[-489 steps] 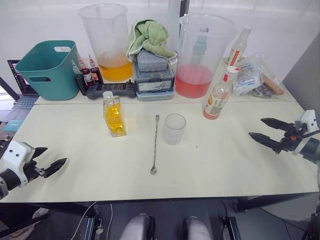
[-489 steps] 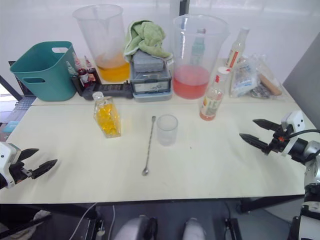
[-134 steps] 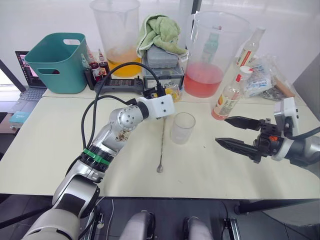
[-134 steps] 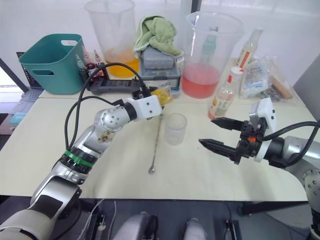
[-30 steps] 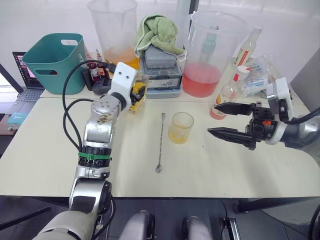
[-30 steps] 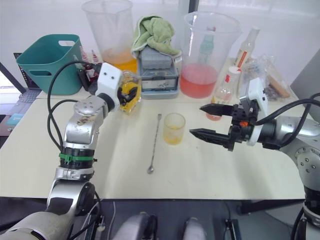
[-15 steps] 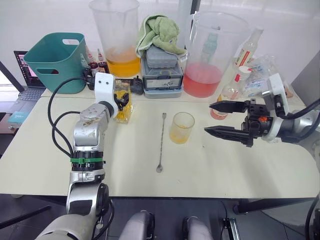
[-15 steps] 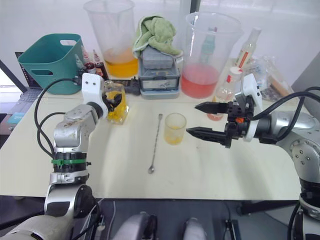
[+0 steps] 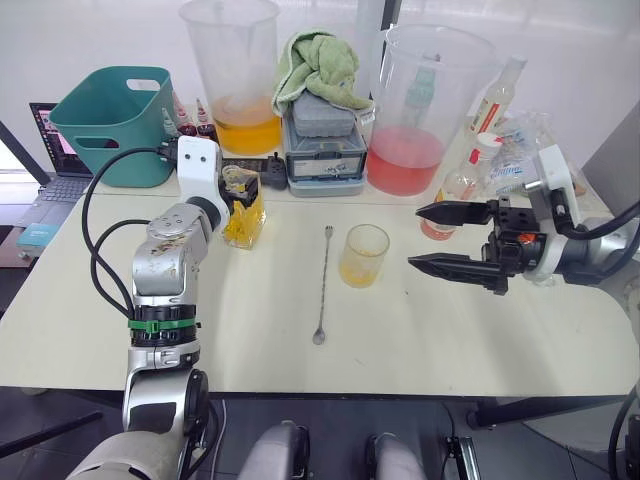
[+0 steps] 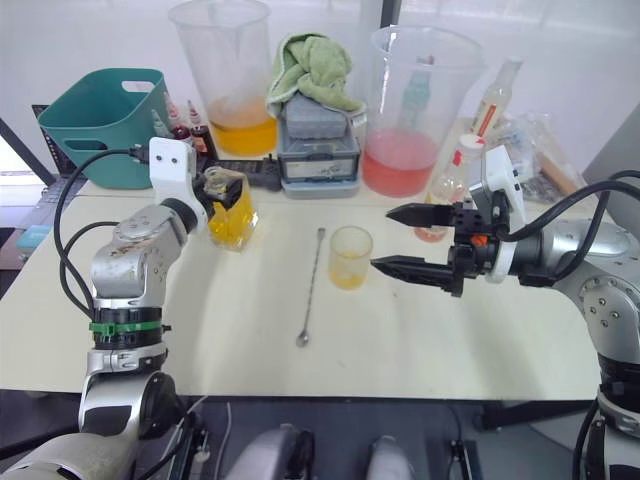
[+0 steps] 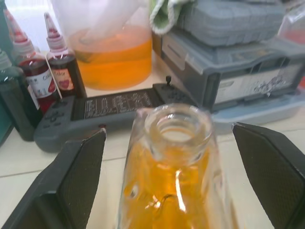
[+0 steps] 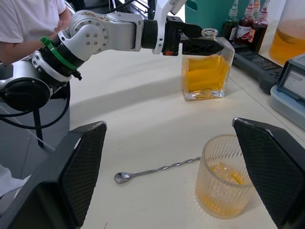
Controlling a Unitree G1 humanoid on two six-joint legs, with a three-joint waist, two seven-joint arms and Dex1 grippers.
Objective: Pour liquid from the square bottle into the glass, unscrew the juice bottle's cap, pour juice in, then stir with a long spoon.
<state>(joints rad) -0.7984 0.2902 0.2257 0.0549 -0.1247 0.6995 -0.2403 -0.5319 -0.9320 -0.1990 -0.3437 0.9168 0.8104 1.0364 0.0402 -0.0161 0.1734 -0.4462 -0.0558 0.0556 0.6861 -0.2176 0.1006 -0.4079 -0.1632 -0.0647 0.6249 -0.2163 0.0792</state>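
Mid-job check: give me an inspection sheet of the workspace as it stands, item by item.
Surface: cream table, dry where visible.
Job's things: square glass bottle of yellow liquid upright on the table, uncapped; ribbed glass holds some yellow liquid; long metal spoon lies beside the glass; juice bottle with white cap stands capped behind the right gripper.
Clutter: teal bin, two large clear pitchers, grey box under a green towel, small dropper bottles, black controller.
Grippers: left gripper around the square bottle's upper part; right gripper open, empty, right of the glass.
Cables: black cable loops off the left arm.
Surroundings: person in a white shirt nearby.
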